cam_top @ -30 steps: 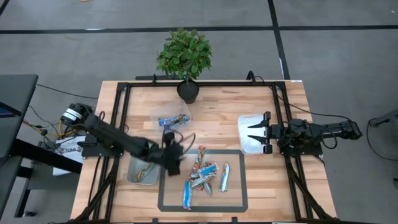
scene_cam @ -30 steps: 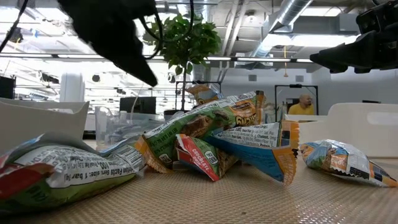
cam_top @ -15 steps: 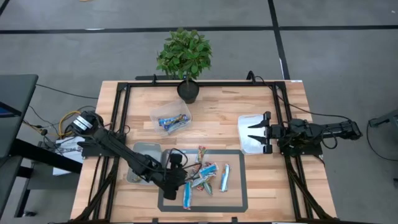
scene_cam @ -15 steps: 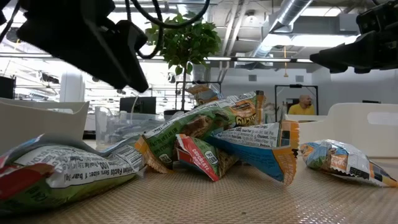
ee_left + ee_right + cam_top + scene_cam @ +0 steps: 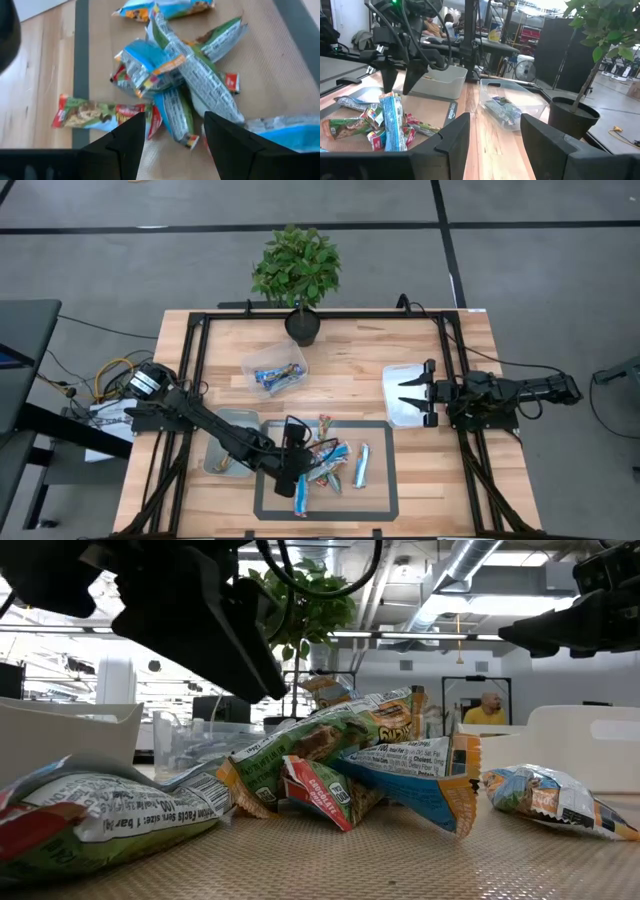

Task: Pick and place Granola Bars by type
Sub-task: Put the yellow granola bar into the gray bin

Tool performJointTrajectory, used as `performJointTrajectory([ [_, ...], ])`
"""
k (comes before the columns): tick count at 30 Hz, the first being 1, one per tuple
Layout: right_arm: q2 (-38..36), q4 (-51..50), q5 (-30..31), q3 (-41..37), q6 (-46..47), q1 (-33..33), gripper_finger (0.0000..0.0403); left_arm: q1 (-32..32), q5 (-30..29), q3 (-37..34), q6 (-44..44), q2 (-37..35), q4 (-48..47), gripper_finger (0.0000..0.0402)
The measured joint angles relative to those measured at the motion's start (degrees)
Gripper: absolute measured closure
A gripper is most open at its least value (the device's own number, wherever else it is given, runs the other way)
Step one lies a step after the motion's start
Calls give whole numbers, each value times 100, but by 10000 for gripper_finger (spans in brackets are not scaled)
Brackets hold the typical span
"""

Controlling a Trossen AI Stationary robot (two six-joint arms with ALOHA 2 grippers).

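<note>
Your left hand (image 5: 290, 482) hangs with fingers parted and holding nothing over the Granola Bars (image 5: 328, 460), which lie heaped on the dark-framed mat (image 5: 376, 505) at the front of the tabletop (image 5: 350, 360). A few more bars sit in the clear bin (image 5: 275, 370) near the potted plant (image 5: 297, 275). Your right hand (image 5: 408, 394) waits, fingers spread and empty, above the white bin (image 5: 395, 415) at the right edge.
</note>
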Motion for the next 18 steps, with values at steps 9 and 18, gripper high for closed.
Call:
performJointTrajectory([
  [9,0,0,1,2,0,-2,232,4,0,0,-3,-2,-56,205],
  [18,0,2,1,0,0,-2,232,4,-2,0,-84,-2,-79,205],
])
